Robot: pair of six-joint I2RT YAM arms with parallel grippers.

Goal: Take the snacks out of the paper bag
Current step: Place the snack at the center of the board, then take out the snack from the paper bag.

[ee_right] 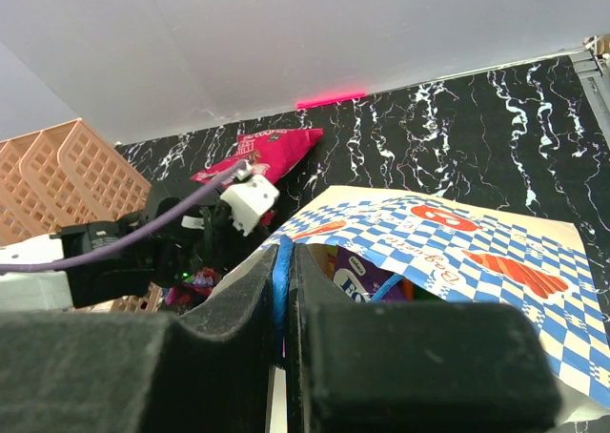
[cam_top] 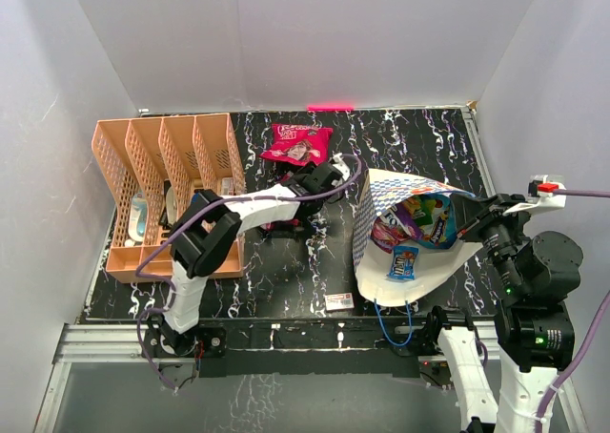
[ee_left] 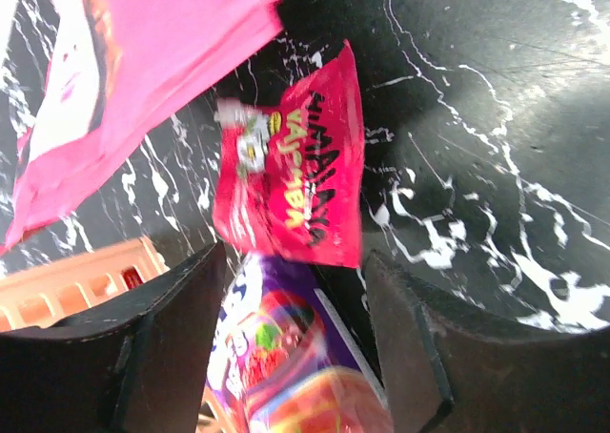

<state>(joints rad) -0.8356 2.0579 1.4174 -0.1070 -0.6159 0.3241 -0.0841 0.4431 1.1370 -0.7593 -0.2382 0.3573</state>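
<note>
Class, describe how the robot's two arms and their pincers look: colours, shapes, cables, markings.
Both arms have white shell links and bulky black joints. The left arm carries a looping purple cable; the right arm has one too, plus a small green light and a red-and-white tab near its wrist. The left pincer and right pincer have broad, blocky, matte black fingers.
</note>
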